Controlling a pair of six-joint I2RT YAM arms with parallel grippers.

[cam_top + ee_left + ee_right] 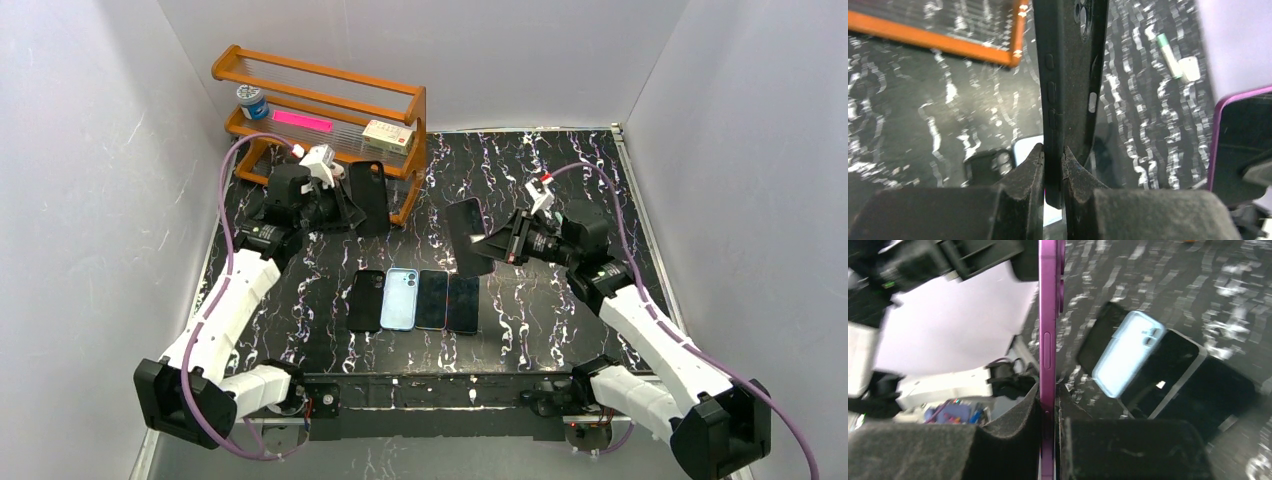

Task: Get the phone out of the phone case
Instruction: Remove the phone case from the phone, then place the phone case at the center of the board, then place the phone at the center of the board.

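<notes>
Right wrist | right fingers clamped on purple phone, edge-on | left fingers pinching matte black case

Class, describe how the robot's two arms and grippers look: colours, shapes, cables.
The left arm and right arm have white links with black joints and bases. A purple cable loops along each. The left gripper and right gripper are black, each with two wedge-shaped, rough-textured fingers.
</notes>
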